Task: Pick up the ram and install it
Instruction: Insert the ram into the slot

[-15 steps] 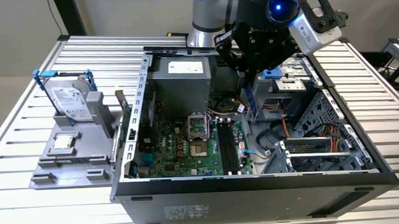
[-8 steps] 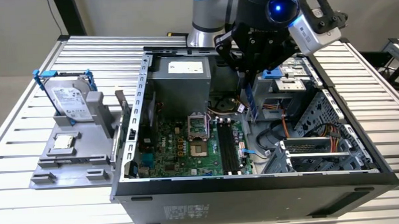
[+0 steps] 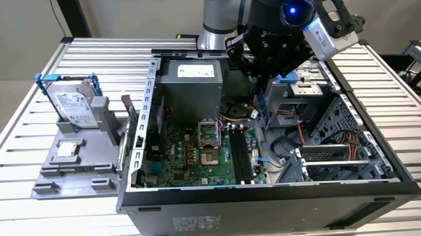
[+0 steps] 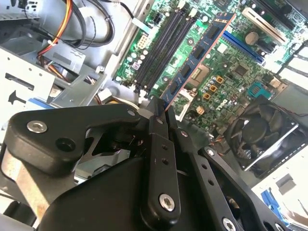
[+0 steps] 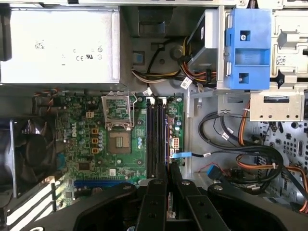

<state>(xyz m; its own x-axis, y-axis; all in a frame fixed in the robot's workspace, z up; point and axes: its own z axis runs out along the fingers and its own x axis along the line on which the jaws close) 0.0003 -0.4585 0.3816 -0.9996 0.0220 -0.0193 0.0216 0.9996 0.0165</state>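
Ram (image 4: 197, 54) is clamped edge-on between the closed fingers of the gripper (image 4: 162, 107), above the memory slots (image 5: 156, 134) of the motherboard (image 5: 82, 144), apparently clear of them.

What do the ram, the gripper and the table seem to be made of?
The ram: matte blue circuit-board laminate, likely fibreglass, carrying a row of black chips. The gripper, shut on the ram: satin black with bright screw heads; anodised metal or hard plastic, the look leaves it open. The table: silvery ribbed slats, probably bare aluminium profile.
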